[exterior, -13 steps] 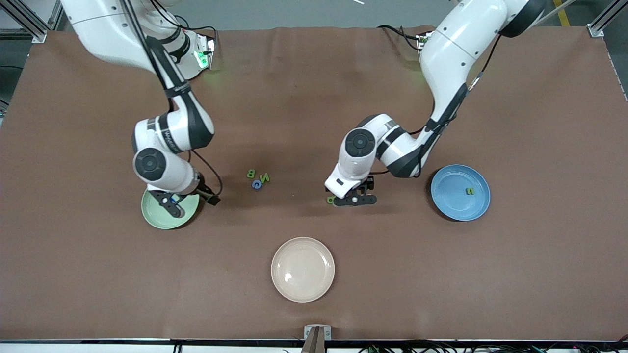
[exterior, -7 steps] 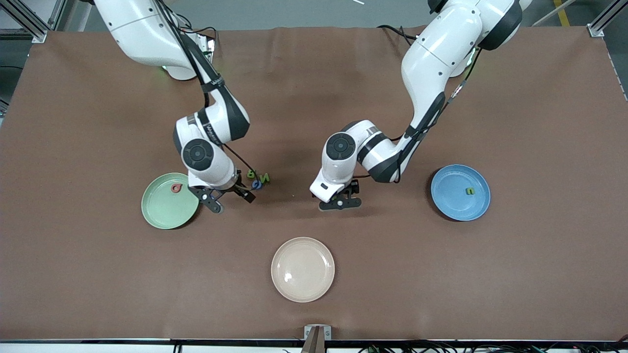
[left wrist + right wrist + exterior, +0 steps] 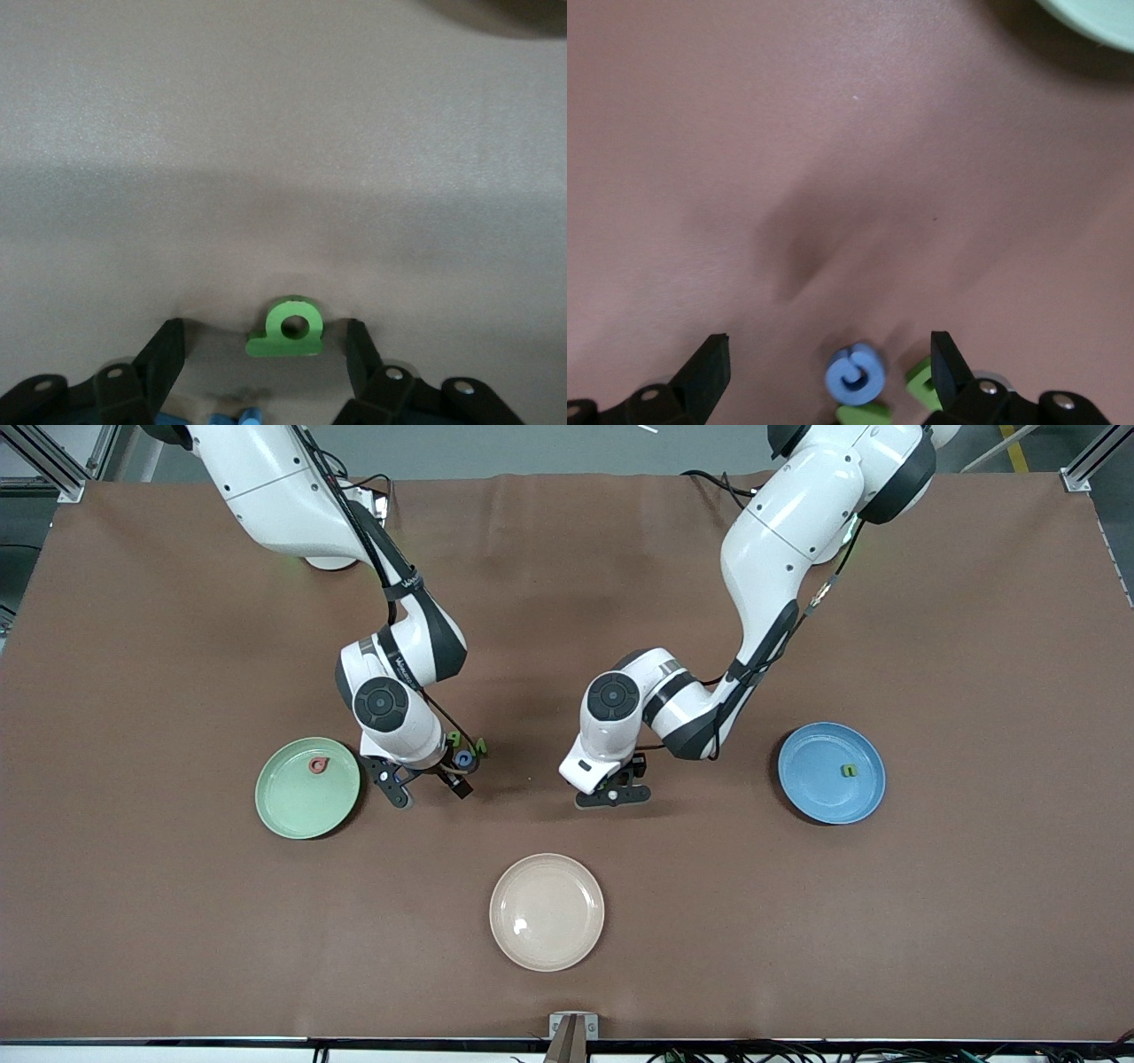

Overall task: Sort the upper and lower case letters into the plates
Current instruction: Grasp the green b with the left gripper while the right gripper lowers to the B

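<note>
Between left gripper (image 3: 264, 352) fingers (image 3: 168, 354): green letter (image 3: 287, 328) flat.

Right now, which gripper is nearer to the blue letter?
Right. The right gripper straddles the blue letter, fingers open; the left gripper sits toward the blue plate, around a green letter.

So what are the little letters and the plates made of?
The green letter and blue letter look like soft matte foam: thick, flat-cut, no shine. The green plate, blue plate and beige plate look like smooth plastic, perhaps melamine; only the beige one shows a glint.
</note>
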{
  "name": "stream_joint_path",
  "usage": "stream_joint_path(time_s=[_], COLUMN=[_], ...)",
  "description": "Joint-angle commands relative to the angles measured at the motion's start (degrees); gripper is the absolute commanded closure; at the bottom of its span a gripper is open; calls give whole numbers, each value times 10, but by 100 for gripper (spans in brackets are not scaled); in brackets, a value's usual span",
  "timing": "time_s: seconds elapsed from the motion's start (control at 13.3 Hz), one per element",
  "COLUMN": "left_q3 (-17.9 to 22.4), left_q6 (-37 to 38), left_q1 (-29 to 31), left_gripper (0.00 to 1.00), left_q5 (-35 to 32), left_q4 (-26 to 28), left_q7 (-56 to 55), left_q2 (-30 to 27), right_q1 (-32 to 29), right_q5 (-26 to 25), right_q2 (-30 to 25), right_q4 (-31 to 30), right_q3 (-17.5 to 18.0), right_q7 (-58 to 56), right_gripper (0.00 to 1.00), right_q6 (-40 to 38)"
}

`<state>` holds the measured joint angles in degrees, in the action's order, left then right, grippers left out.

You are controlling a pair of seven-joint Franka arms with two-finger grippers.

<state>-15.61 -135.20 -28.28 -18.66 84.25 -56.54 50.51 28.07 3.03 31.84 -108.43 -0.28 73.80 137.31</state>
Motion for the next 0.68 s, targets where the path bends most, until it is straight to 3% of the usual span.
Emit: stream_joint_path(time_s=[0.0,0.38,0.6], left_q3=[3,3,3], left_q6=[5,5,5], left_q1=[-7,-7,-7], left_gripper=[32,47,55], left_q5=[-4,-3,-4], left_q4=[-14,-14,-14], left_q7=[-9,-9,-6], left_q2=[6,6,6], right_q1=[6,-3,-5], right_q5=[-7,-4,-1], right_q2=[-16,-81,-105], right_q4=[-33,-117,-152], right_q3=[-4,-2,-2], right_q7=[-73,-264,-312], right_gripper=[0,0,1], right_q6=[3,20,35])
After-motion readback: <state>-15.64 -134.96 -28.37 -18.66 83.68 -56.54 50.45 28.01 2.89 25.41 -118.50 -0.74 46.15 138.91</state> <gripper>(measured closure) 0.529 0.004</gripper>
